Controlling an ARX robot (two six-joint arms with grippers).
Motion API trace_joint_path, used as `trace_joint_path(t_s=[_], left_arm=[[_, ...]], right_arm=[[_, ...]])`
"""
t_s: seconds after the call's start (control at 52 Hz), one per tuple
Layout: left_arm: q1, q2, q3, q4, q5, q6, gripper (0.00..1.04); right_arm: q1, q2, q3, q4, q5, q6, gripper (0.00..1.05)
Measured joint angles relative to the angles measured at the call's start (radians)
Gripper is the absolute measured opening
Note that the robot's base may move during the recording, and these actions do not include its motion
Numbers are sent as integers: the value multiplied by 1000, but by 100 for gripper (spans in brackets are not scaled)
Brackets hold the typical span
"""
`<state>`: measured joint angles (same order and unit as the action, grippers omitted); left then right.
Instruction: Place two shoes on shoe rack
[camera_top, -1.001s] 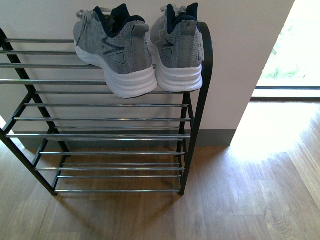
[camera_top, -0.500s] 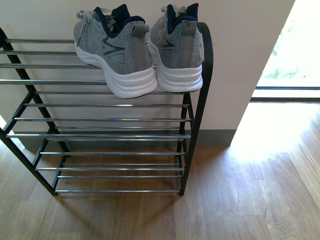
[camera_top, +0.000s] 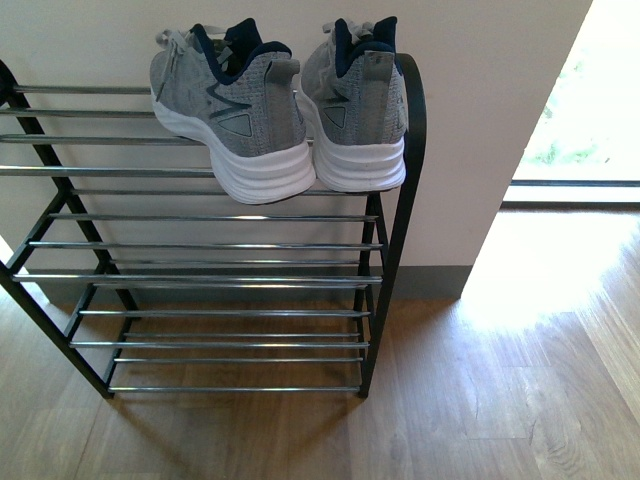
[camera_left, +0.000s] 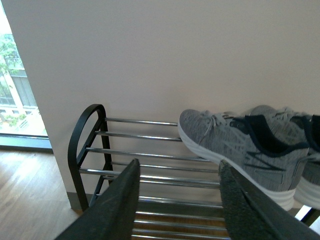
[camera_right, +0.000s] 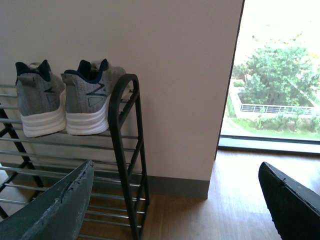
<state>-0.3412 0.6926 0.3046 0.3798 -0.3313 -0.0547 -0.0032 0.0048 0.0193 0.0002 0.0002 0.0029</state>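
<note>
Two grey knit shoes with white soles stand side by side, heels toward me, on the top shelf of the shoe rack (camera_top: 200, 246), at its right end. In the front view they are the left shoe (camera_top: 235, 115) and the right shoe (camera_top: 355, 115); neither arm shows there. My left gripper (camera_left: 178, 165) is open and empty in front of the rack (camera_left: 85, 145), level with a shoe (camera_left: 235, 142). My right gripper (camera_right: 176, 167) is open and empty, off the rack's right end (camera_right: 125, 130), apart from the shoes (camera_right: 89, 97).
The rack stands against a pale wall (camera_top: 480, 120) with a grey baseboard (camera_top: 430, 280). Wooden floor (camera_top: 480, 400) spreads in front and to the right. A bright glass door or window (camera_top: 580, 100) opens on the right; another window (camera_left: 15, 90) lies past the rack's left end.
The rack and shoes sit slightly lower in the front view than before, a small camera shift. The shoes keep their place on the top shelf.
</note>
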Motion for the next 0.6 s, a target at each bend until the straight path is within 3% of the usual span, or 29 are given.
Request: trace_joint_path(t_s=[0.25, 0.5, 0.597], left_arm=[[128, -135, -125, -3, 125, 36, 1], [220, -259, -204, -48, 214, 43, 1], [301, -299, -222, -71, 319, 45, 1]], right_arm=[[0, 0, 0, 0, 0, 0, 96], [0, 0, 0, 0, 0, 0, 96], [0, 0, 0, 0, 0, 0, 96]])
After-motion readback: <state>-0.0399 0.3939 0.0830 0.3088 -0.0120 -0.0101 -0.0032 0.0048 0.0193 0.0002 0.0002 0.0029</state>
